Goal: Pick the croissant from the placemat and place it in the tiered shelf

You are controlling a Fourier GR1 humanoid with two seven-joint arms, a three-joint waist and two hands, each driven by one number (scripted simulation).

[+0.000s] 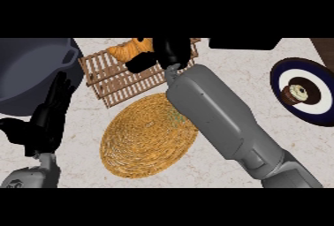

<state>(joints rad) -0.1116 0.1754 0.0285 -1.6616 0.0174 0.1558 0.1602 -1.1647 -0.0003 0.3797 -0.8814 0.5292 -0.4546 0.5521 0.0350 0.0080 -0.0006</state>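
Over tiered shelf (124, 77), right hand (163, 53) curled round croissant (130, 48); left hand (49, 110) relaxed, fingers up.

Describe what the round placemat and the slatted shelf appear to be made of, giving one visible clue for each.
The placemat looks like woven straw or similar plant fibre, matte golden: its surface runs in coiled rings. The tiered shelf looks like unpolished brown wood: thin parallel slats with gaps between them, in a plain frame. Neither material is certain from looks alone.

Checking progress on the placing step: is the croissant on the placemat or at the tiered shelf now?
At the shelf. The croissant lies over the slatted tiered shelf, beside the right hand; the round woven placemat is bare.
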